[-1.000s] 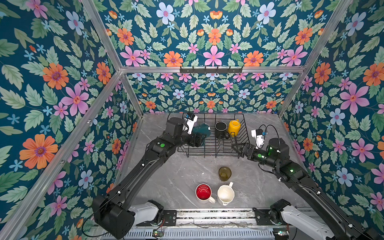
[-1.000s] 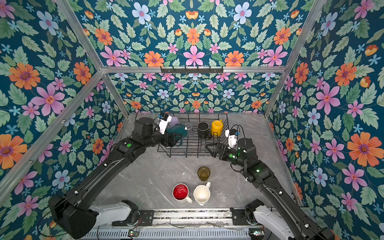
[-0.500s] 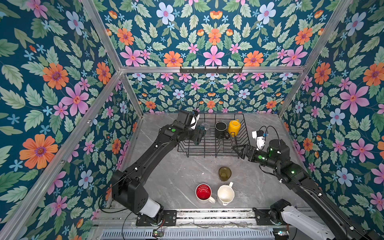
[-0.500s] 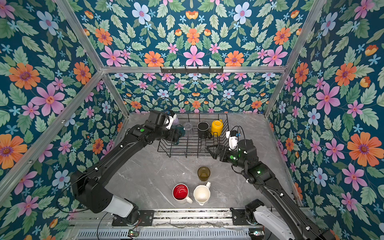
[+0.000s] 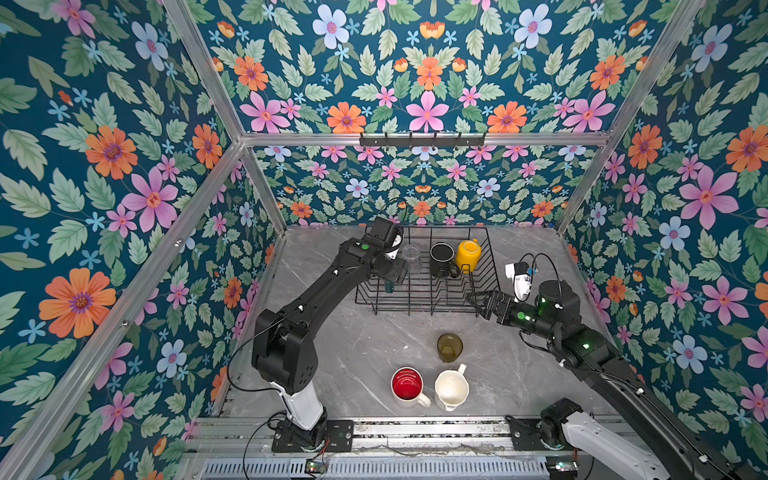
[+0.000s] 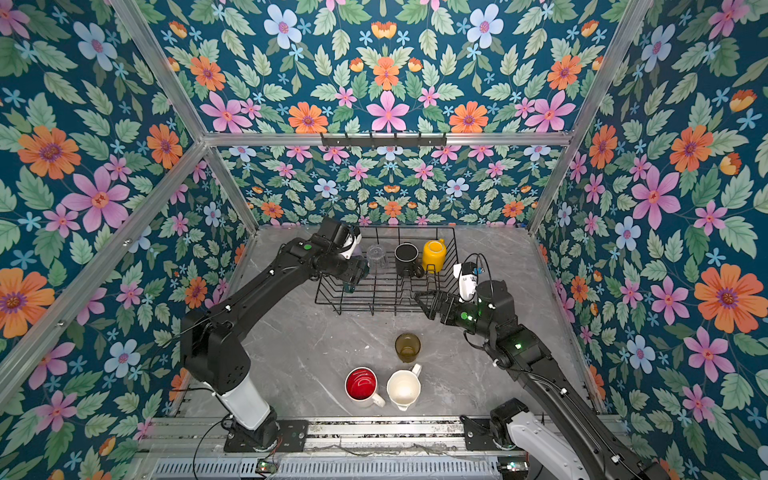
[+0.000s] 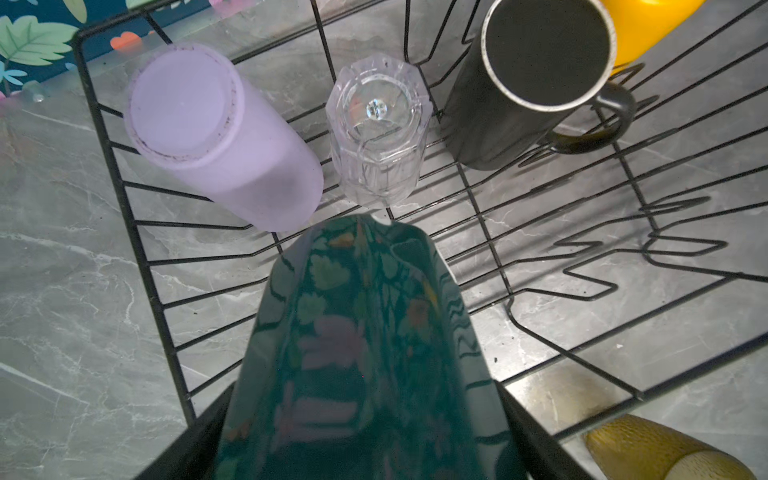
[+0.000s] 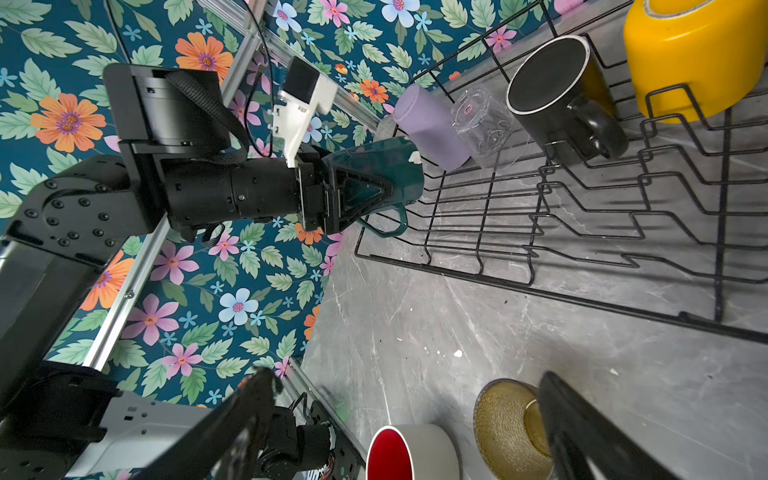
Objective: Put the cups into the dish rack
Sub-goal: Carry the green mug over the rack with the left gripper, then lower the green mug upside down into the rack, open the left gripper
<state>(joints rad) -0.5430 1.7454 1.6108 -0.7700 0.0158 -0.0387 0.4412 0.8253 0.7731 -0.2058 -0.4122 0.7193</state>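
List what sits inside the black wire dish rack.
Four cups: lilac tumbler, clear faceted glass, black mug, yellow mug. The left hand holds a dark green mug over the dish rack's left end, covering the wires beneath.

The left wrist view's edge cuts off the yellow mug.

Left gripper clamps a green mug at the rack's end. Inside the rack, in a row: tumbler, clear glass, black mug, yellow mug. Outside the rack stand an olive glass and a red-inside mug.
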